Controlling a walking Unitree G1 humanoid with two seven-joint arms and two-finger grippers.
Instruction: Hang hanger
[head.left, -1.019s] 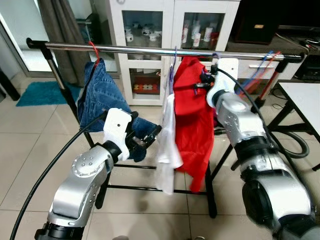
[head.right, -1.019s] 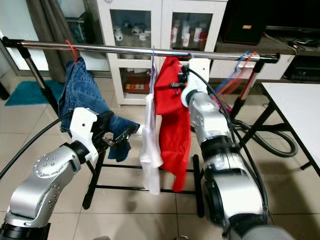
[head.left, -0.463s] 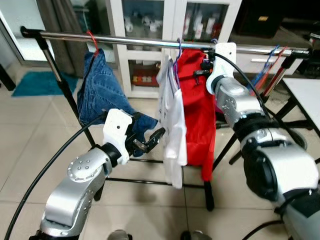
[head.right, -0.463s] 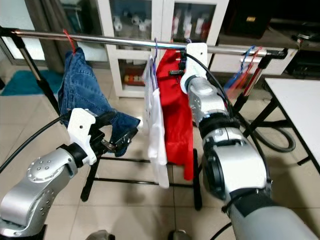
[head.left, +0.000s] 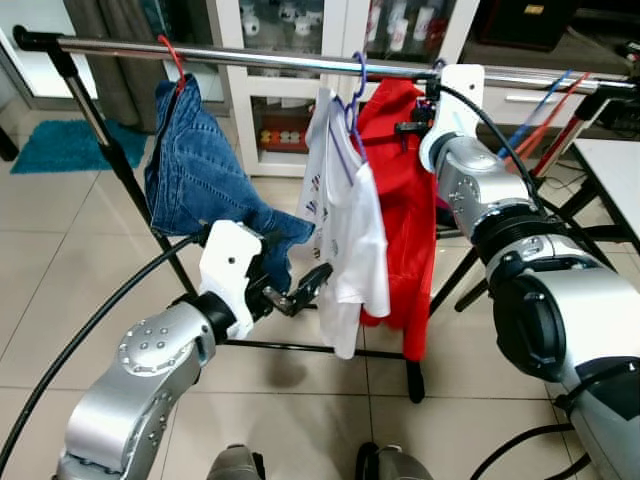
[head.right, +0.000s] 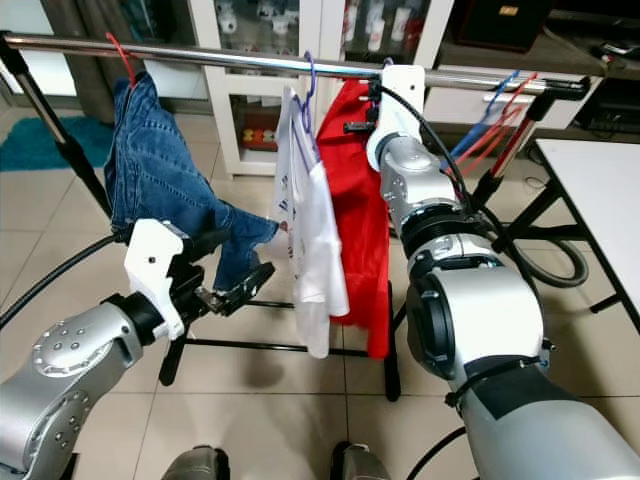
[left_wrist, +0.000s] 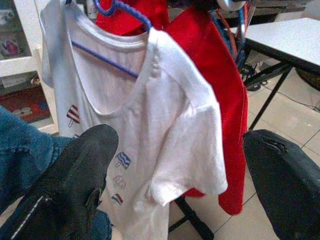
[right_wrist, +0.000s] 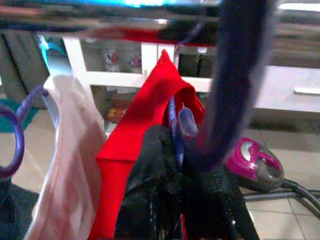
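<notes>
Rail (head.left: 250, 58) runs across top of frame w/ jeans (head.left: 195, 170) upper left, white tee (head.left: 345, 230) centre, red garment (head.left: 405, 215) just right of it. My right gripper (right_wrist: 175, 200) is up at the rail, upper right; wrist cam shows fingers closed on the purple hanger (right_wrist: 182, 127) neck inside the red garment's collar, which head cams don't resolve. Left gripper (head.left: 300, 290) sits lower centre, fingers spread wide, holding nothing; its wrist cam shows tee's popsicle print and blue hanger (left_wrist: 117, 10). Cabinet (head.left: 290, 90) behind holds small bottles.
</notes>
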